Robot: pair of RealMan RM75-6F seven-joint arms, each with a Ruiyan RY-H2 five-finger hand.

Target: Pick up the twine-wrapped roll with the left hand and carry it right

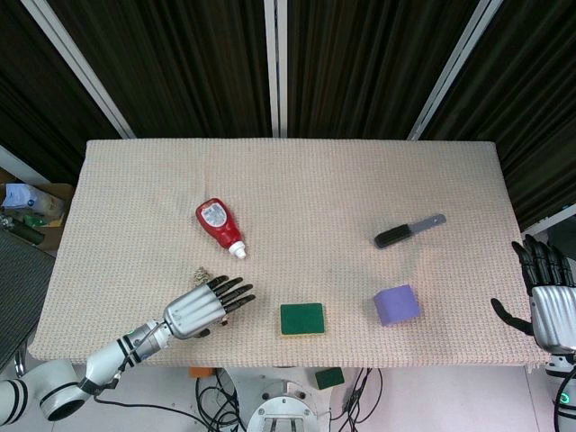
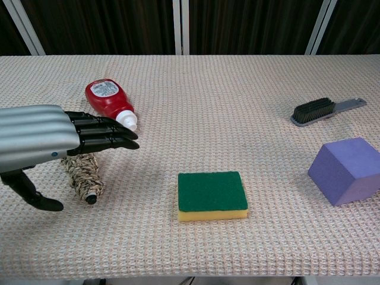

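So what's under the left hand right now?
The twine-wrapped roll lies on the table cloth beneath the left hand, whose fingers are extended above it. In the head view the hand covers nearly all of it; contact cannot be judged.

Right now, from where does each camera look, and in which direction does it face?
Head view: high above, facing down on the table; shows the left hand with its forearm and the right hand at the table's edge.
Chest view: low at the near edge, facing across the table; shows only the left hand over the twine-wrapped roll.
Shared: left hand, ketchup bottle, sponge, purple block, brush.
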